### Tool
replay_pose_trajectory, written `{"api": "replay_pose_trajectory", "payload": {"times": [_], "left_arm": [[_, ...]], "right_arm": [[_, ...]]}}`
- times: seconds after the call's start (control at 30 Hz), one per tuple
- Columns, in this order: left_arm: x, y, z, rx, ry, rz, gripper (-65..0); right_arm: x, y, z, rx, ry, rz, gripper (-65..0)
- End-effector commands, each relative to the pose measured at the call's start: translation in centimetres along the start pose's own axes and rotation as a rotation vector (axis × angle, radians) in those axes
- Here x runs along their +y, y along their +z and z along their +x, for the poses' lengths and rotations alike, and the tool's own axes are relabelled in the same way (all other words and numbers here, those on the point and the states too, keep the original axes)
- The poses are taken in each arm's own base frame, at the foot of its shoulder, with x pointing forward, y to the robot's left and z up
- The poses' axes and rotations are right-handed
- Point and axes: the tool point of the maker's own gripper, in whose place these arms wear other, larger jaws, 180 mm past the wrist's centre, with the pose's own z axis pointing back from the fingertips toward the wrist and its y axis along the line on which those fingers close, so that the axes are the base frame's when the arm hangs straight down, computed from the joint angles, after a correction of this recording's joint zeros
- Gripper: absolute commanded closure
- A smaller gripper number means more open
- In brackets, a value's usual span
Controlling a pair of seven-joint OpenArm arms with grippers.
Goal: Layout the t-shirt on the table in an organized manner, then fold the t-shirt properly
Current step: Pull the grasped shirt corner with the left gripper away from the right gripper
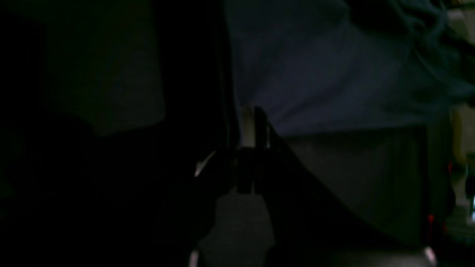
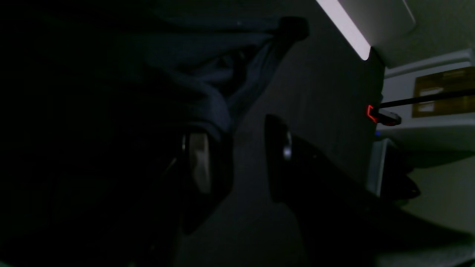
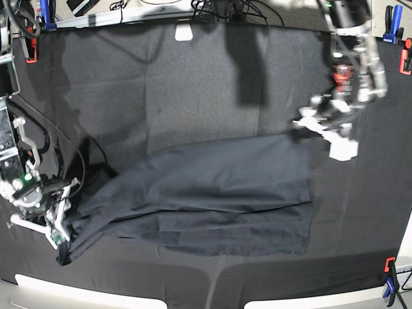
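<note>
The dark t-shirt (image 3: pixel 212 187) lies spread across the middle of the black-clothed table (image 3: pixel 161 84), running from the front left up to the right. My left gripper (image 3: pixel 299 125) is at the shirt's far right corner. In the left wrist view its fingers (image 1: pixel 254 111) are pressed together on the edge of the t-shirt (image 1: pixel 315 81). My right gripper (image 3: pixel 61 235) sits at the shirt's front left end. In the right wrist view it (image 2: pixel 237 128) has its jaws apart with bare tablecloth between them, and bunched t-shirt fabric (image 2: pixel 207 74) lies over one finger (image 2: pixel 200 163).
A red clamp (image 3: pixel 30 50) holds the cloth at the far left, and a red and blue clamp (image 3: pixel 388 283) at the front right. A white tag (image 3: pixel 185 32) and cables (image 3: pixel 219 8) sit at the far edge. The table's pale front edge (image 3: pixel 96 290) runs below the shirt.
</note>
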Motion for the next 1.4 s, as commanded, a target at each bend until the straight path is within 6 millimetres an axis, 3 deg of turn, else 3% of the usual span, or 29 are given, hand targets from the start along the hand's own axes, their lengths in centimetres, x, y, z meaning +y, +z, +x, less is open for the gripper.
{"api": "replay_pose_trajectory", "payload": {"times": [0.0,0.23,0.4,0.57,0.7,0.87,1.0,1.1,1.17,1.37], "left_arm": [[0.2,0.7,1.5,-0.048,-0.010,-0.003,0.0],[5.0,4.3,0.4,-0.094,0.083,0.115,0.0],[6.9,7.0,-0.5,-0.130,0.097,0.142,0.0],[9.0,9.6,-0.5,-0.185,0.149,0.186,0.0],[9.5,10.3,-0.7,-0.184,0.152,0.200,0.0],[9.5,10.3,-0.7,-0.183,0.155,0.198,0.0],[9.5,10.3,-0.7,-0.184,0.156,0.196,0.0],[9.2,10.3,-0.4,-0.198,0.165,0.182,0.0],[9.1,10.3,-0.4,-0.198,0.156,0.176,0.0],[8.8,10.2,-0.7,-0.178,0.135,0.160,0.0]], "right_arm": [[-1.5,0.6,1.0,-0.039,0.004,-0.018,-21.6],[3.7,0.8,-0.6,-0.023,0.002,0.210,-21.6],[6.8,1.9,-1.2,-0.044,0.003,0.367,-21.6],[8.9,3.7,-0.9,-0.081,0.058,0.430,-21.6],[10.7,5.2,0.4,-0.130,0.098,0.462,-21.6],[10.3,5.5,0.5,-0.116,0.094,0.437,-21.6],[5.9,4.7,1.3,-0.128,-0.025,0.271,-21.6],[4.4,4.8,2.1,-0.166,-0.104,0.245,-21.6],[5.4,5.3,2.2,-0.164,-0.104,0.317,-21.6],[10.7,8.2,1.7,-0.181,0.050,0.501,-20.9]]}}
